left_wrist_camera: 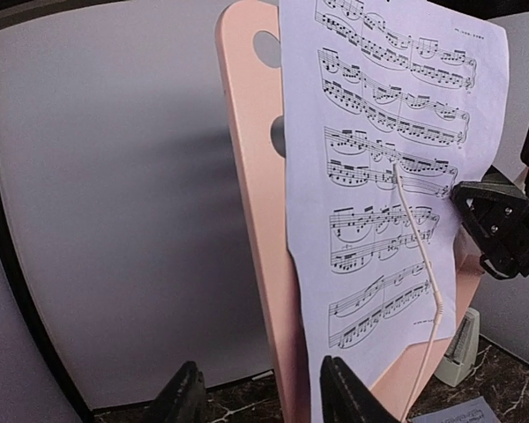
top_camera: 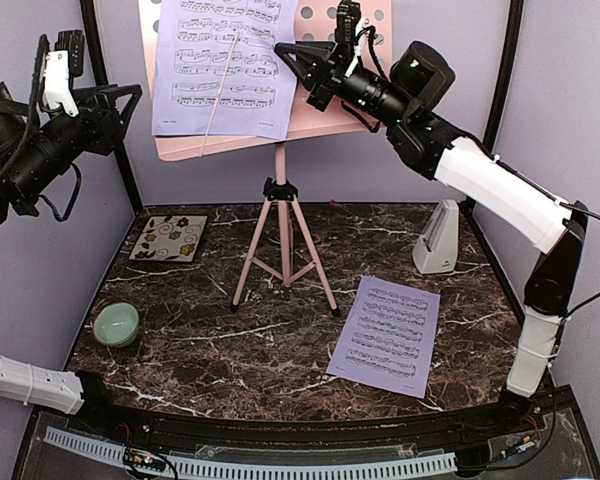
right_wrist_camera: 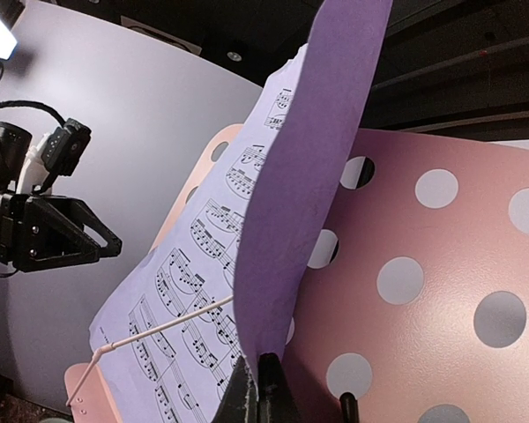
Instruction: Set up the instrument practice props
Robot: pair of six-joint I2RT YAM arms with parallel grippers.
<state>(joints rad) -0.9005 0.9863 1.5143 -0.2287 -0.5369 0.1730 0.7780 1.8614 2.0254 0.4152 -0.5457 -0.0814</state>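
Observation:
The pink music stand (top_camera: 280, 215) rises on tripod legs at the table's back middle. One sheet-music page (top_camera: 220, 65) leans on its perforated desk (right_wrist_camera: 441, 291) under a thin wire holder (left_wrist_camera: 419, 256). My right gripper (right_wrist_camera: 263, 388) is shut on this page's right edge, which curls away from the desk (right_wrist_camera: 309, 176). My left gripper (left_wrist_camera: 260, 397) is open with nothing in it, hovering just off the stand's left edge (left_wrist_camera: 256, 176). A second page (top_camera: 385, 335) lies flat on the table at front right. The metronome (top_camera: 438, 238) stands upright at back right.
A pale green bowl (top_camera: 116, 324) sits at front left and a floral coaster (top_camera: 170, 237) at back left. Grey walls close in the table on three sides. The stand's tripod feet (top_camera: 285, 280) spread over the middle.

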